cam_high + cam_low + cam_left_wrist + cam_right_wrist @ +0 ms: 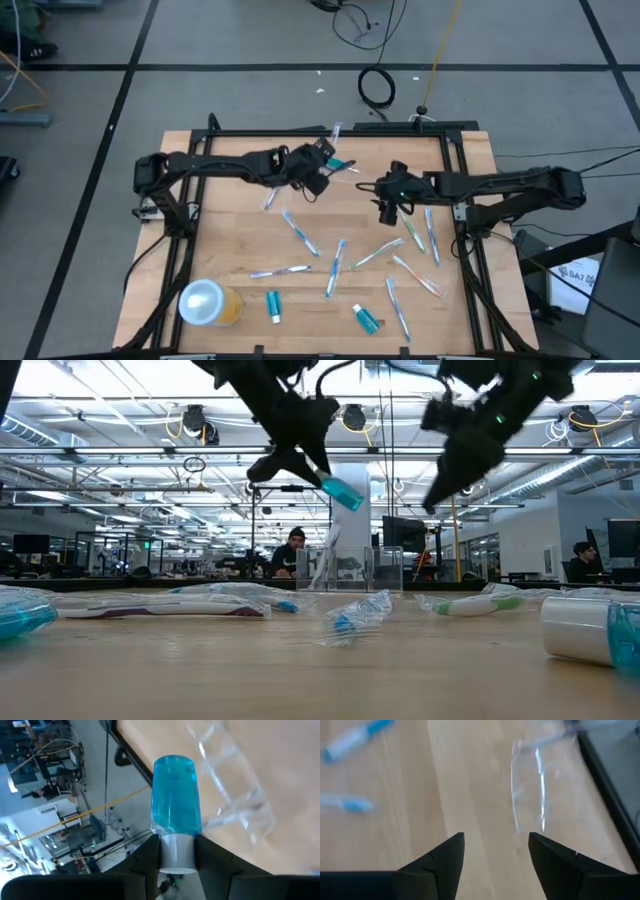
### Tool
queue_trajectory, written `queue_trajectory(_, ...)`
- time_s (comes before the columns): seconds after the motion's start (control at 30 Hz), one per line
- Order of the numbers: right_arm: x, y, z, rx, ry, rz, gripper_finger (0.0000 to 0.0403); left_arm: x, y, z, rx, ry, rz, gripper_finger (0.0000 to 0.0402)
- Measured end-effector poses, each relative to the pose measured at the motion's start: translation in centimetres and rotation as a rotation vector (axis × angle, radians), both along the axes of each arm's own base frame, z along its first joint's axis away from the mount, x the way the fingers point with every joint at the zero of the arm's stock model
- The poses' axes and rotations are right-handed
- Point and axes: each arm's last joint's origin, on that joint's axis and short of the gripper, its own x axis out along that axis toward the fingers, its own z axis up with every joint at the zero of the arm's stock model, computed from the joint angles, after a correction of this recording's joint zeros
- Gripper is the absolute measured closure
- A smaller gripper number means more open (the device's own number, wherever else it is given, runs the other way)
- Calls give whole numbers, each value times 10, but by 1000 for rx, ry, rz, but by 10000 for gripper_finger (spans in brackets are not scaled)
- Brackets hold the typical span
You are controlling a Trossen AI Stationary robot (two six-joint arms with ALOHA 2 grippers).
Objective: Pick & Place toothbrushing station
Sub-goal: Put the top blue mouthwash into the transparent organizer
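The left gripper (330,160) hangs above the far middle of the counter (230,235), its fingers (145,860) clamped on the white cap of a teal tube (175,800). The tube juts out beyond the fingertips, and in the low view it (342,492) is tilted, well clear of the counter surface. Just beyond it stands the clear plastic cup (350,568), upright near the counter's far edge, with a toothbrush in the cup (335,133) leaning out toward that edge. The black frame rail (330,131) runs right behind the cup, so there is little room on that side.

The right gripper (388,208) hovers to the right of the cup, raised off the wood. Its fingers (437,860) stand apart with nothing between them, and the cup's clear wall (527,790) shows ahead of them. The two grippers are near each other, with a narrow strip of bare wood between them.

The rest of the toothbrushes (300,235) lie scattered flat across the middle and right of the counter, several fanned close together below the right gripper. Two more teal tubes lie near the front edge: one (274,305) beside the orange-yellow cup with white lid (208,302), which sits at the front left corner, and the other (367,319) farther right. The left half of the counter between the left arm and the orange-yellow cup is mostly bare.
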Motion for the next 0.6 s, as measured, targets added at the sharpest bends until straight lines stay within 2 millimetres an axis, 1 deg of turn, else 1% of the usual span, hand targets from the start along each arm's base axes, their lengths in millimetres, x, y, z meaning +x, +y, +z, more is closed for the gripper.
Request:
queue_trajectory(0.1, -11, -2, -16, -12, 45, 7, 195, -3, 13, -1, 56, 63, -39, 289)
queue_trajectory(0.17, -16, -4, -18, -7, 40, -8, 197, -5, 18, -1, 80, 95, -77, 289)
queue_trajectory(0.23, -18, -6, -15, -8, 10, -22, 197, -2, 23, -6, 119, 135, -118, 289)
queue_trajectory(0.3, -18, -8, -9, -16, -37, -29, 197, 2, 27, -16, 182, 221, -156, 289)
queue_trajectory(0.47, -17, -9, 3, -33, -150, -37, 197, 18, 36, -39, 439, 427, -211, 289)
queue_trajectory(0.6, -19, -9, 5, -35, -159, -36, 197, 27, 39, -46, 443, 461, -224, 289)
